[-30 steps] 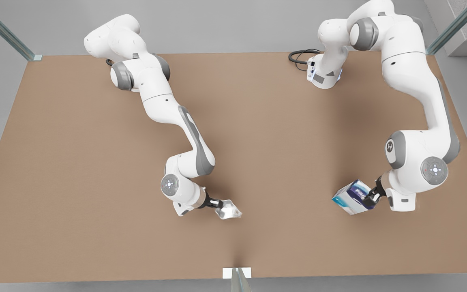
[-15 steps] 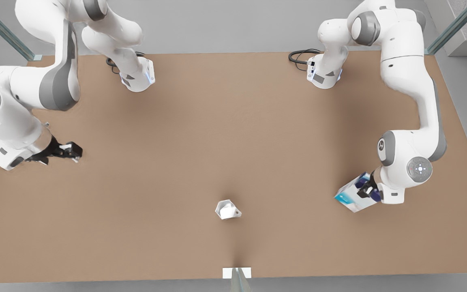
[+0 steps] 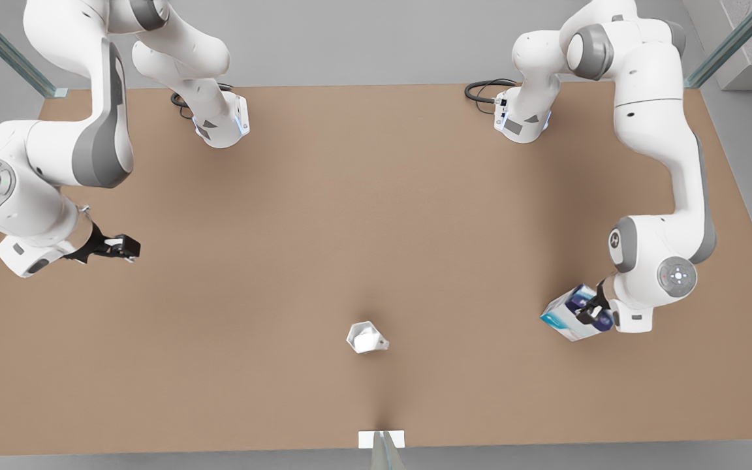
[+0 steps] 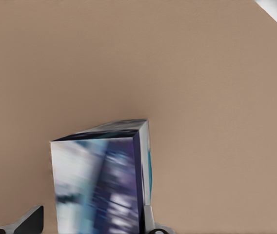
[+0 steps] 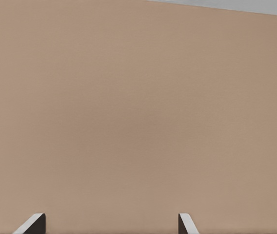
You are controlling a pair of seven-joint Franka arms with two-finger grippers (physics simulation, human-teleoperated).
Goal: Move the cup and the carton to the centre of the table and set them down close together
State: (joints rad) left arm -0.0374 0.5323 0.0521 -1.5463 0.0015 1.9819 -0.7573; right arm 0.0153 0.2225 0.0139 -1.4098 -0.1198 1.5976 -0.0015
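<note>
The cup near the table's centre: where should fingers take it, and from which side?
The cup lies tipped, mouth toward the front view's upper left. Probably best: come from above and pinch across its tapered, faceted walls at mid-body. The open right gripper is free.

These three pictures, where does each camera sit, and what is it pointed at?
Front view: high up, looking down on the table, both arms, the cup.
Left wrist view: rides the left gripper, facing the carton it grips; fingertips show.
Right wrist view: rides the open right gripper, facing bare table; fingertips show.
Shared: the carton appears in the front and left wrist views.
</note>
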